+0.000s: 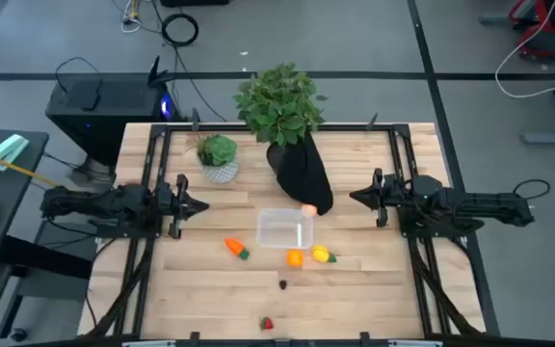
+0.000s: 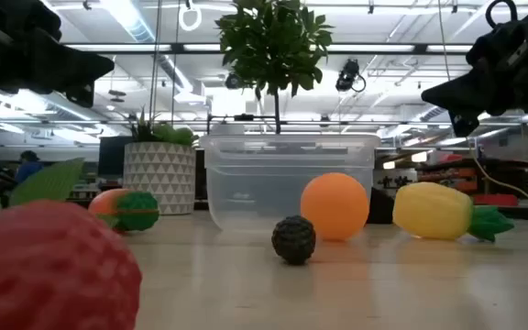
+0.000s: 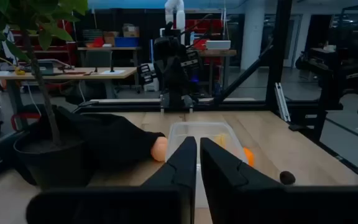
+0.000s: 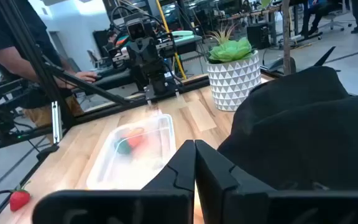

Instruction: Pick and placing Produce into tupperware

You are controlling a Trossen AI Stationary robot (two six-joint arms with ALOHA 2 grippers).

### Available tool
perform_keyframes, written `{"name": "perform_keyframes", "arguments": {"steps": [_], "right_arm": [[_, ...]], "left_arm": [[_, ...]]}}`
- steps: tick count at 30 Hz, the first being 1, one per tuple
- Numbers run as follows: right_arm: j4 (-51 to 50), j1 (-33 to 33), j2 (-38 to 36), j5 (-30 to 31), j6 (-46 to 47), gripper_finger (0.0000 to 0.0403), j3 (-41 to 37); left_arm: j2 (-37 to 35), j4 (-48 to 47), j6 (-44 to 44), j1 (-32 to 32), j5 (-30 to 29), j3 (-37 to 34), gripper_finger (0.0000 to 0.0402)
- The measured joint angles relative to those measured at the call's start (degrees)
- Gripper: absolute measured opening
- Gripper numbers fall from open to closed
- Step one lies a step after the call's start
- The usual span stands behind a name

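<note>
Nearest the low camera, the red strawberry (image 2: 49,266) lies at the tabletop's (image 1: 374,289) 6 o'clock edge, with the tiny dark piece (image 1: 282,283) just behind it. At centre stands the tupperware (image 1: 284,229) — carrot (image 1: 236,248) at its 8 o'clock, orange (image 1: 296,257) and yellow piece (image 1: 322,255) at 5, peach-coloured ball (image 1: 308,209) at 1. Left gripper (image 1: 200,205) at 9 o'clock and right gripper (image 1: 356,198) at 3 hang closed, holding nothing — both well apart from the produce.

Left gripper (image 3: 198,163): fingers nearly together, narrow gap, pointing at tupperware.
Tupperware (image 3: 199,134): clear, on wood table (image 3: 291,143), just past fingertips.
Peach ball (image 3: 160,149): touching tupperware's side, against black cloth (image 3: 98,140).
Orange (image 3: 248,156): beside tupperware, opp. side, partly hidden by finger.
Dark piece (image 3: 287,178): on table, apart from tupperware.
Right arm (image 3: 174,68): far end of table, facing cam.
Plant pot (image 3: 51,158): black, w/ thin stem, near cloth.
</note>
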Motion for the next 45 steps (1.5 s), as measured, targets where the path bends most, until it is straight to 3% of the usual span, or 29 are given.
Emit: {"name": "perform_keyframes", "arguments": {"steps": [45], "right_arm": [[0.0,0.0,0.0,0.0,0.0,0.0013,0.0]], "left_arm": [[0.0,0.0,0.0,0.0,0.0,0.0,0.0035]]}}
